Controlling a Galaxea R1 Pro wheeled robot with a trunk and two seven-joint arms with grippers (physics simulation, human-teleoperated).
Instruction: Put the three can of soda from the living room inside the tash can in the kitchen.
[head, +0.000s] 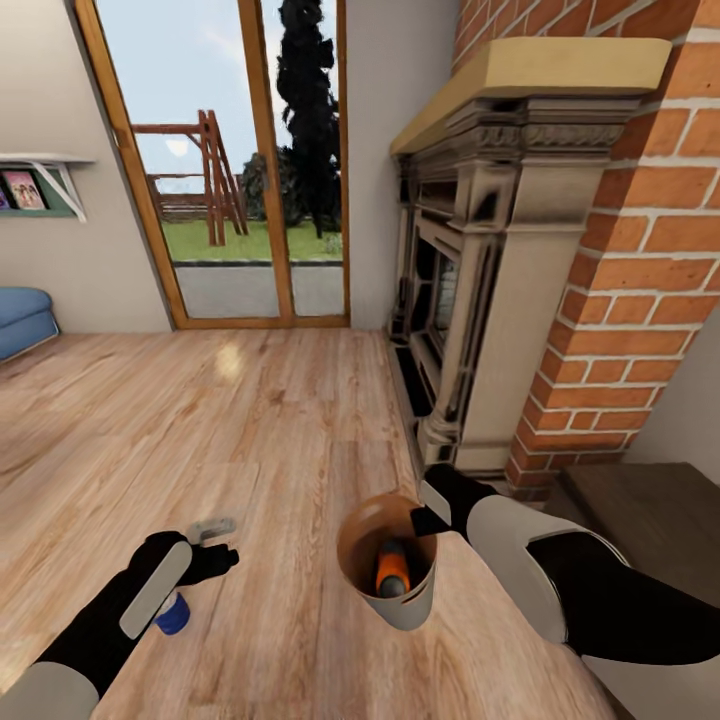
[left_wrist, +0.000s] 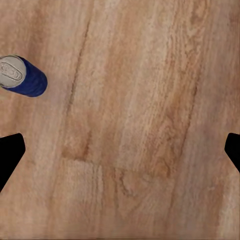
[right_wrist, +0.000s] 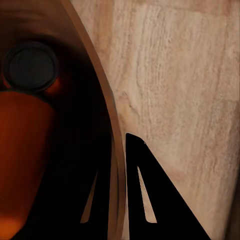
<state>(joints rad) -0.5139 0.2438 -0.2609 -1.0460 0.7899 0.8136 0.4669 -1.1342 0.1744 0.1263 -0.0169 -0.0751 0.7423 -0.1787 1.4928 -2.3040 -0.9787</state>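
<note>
The right pincer (head: 432, 520) is pinching the rim of the tash can (head: 400, 603), 1 finger inside the wall and 1 outside, as the right wrist view shows with the wall (right_wrist: 111, 150) running between the 2 dark fingers (right_wrist: 150, 200). The bin is carried above the wood floor (head: 280, 420), just in front of the brick fireplace (head: 480, 300). Inside it lies 1 orange can (head: 392, 572); the right wrist view shows an orange body and a black top (right_wrist: 30, 67), and whether a second orange can is under it I cannot tell.

The dark blue can (head: 172, 612) is nearer the robot than the fireplace and well to the bin's left, half hidden under the left pincer (head: 215, 545). In the left wrist view the blue can (left_wrist: 24, 77) sits off to one side on the floor planks (left_wrist: 140, 125), not between the fingertips (left_wrist: 10, 155), which are spread wide with nothing held.

Risks, as I judge them:
1. The left pincer is off centre from the blue can; closing from here would likely clip its side and tip or roll it away.
2. The rim pinch is a thin hold. A jolt could let the bin swing, tilt and spill the orange can.
3. Bringing the bin towards the blue can could knock it with the arm.
</note>
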